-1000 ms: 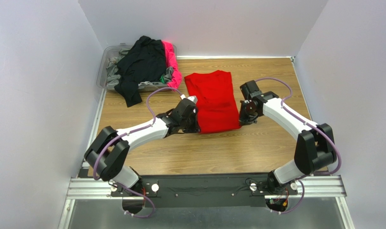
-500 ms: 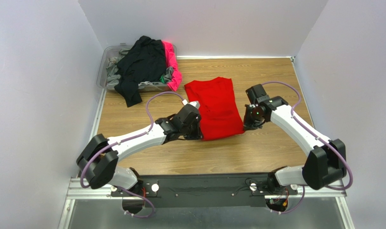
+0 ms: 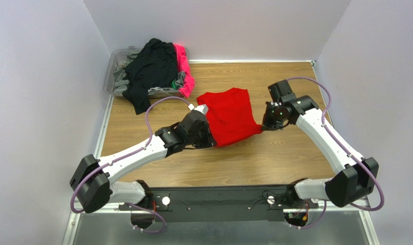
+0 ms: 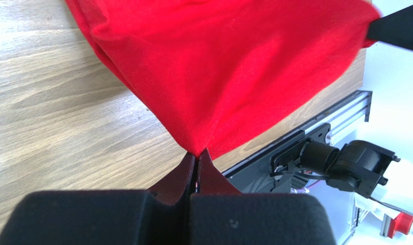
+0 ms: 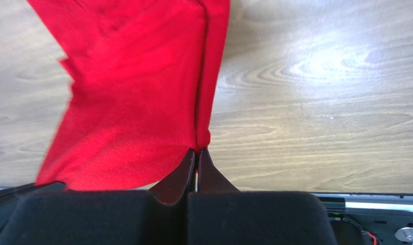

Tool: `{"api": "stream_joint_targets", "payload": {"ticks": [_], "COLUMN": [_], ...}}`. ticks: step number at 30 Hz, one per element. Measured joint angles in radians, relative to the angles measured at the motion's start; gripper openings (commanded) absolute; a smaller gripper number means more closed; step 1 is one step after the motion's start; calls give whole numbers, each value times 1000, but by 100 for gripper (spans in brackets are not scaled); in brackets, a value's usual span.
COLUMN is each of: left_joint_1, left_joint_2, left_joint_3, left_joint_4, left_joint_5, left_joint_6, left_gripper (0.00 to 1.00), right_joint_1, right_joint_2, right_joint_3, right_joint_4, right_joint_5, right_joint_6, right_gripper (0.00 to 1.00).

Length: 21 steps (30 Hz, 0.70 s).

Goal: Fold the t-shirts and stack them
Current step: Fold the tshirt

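The left gripper [image 4: 196, 155] and the right gripper [image 5: 197, 151] are each clamped on a near corner of the red t-shirt [image 3: 229, 115], at the middle of the worktop [image 3: 275, 158]. I think both must carry this lifted hem evenly toward the far edge, keeping it taut. The clear bin [image 3: 113, 66] at the far left corner holds a grey t-shirt [image 3: 120, 79], a black t-shirt [image 3: 150, 66] and a hot pink t-shirt [image 3: 182, 61].

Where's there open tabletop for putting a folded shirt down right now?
The widest bare wood is the near strip between the red t-shirt and the black base rail. The far right corner is also free, between that shirt and the right wall. The far left is crowded: the bin is heaped full and a black t-shirt hangs out onto the table.
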<state>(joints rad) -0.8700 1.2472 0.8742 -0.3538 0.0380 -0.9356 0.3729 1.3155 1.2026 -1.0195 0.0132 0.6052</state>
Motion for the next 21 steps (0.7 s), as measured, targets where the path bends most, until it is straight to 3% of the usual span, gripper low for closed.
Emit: {"api": "stream_joint_targets", "payload": {"ticks": [15,21], "left_joint_1": [198,279], "left_joint_2": [87,188], "left_joint_3": [-3,69], "left_joint_4": [142,159], "left_joint_5": [120,176], "left_joint_6": [95,177], "left_gripper": [0,0], "right_joint_1": [1,1], "right_joint_2": [269,425], "right_joint_3": [261,425], "right_joint_4": [-2,2], "right_joint_5": [93,124], "right_joint_6": [13,3], "right_gripper": [1,1]}}
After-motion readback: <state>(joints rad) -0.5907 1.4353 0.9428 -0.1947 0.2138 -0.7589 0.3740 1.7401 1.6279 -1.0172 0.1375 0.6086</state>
